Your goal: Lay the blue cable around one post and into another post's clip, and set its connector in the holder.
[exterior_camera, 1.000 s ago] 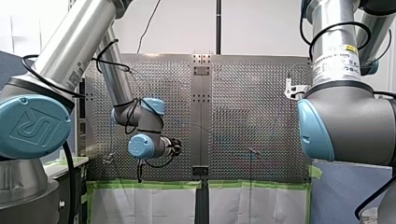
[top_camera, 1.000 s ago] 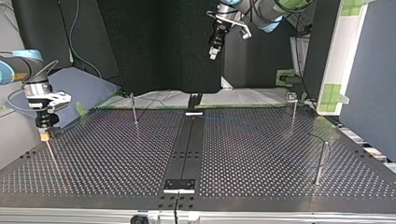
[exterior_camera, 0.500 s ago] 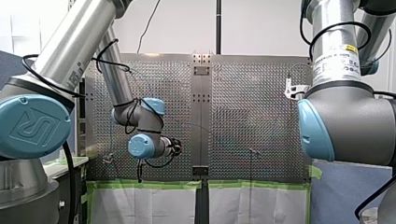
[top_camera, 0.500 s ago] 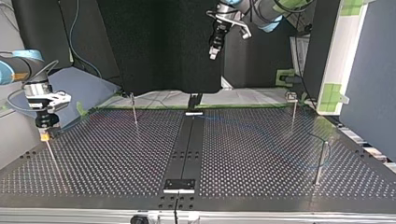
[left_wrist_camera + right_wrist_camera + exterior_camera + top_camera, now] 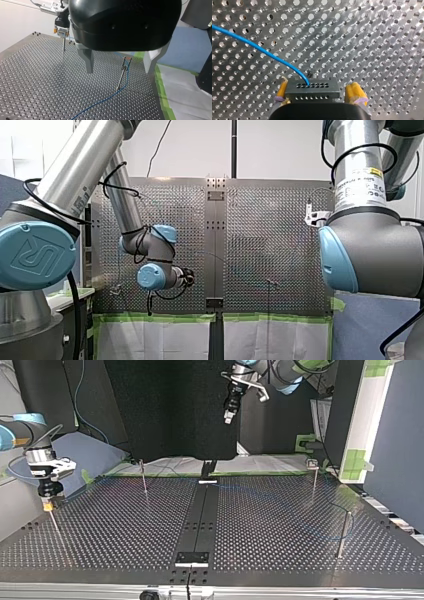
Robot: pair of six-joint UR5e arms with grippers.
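Blue cable (image 5: 262,50) enters the connector (image 5: 312,91) between my released right jaws; my left jaws gape before a post (image 5: 122,75).

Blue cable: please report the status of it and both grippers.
Left gripper open, empty, raised. Right gripper open around connector. Blue cable reaches clip post. No obstruction seen.
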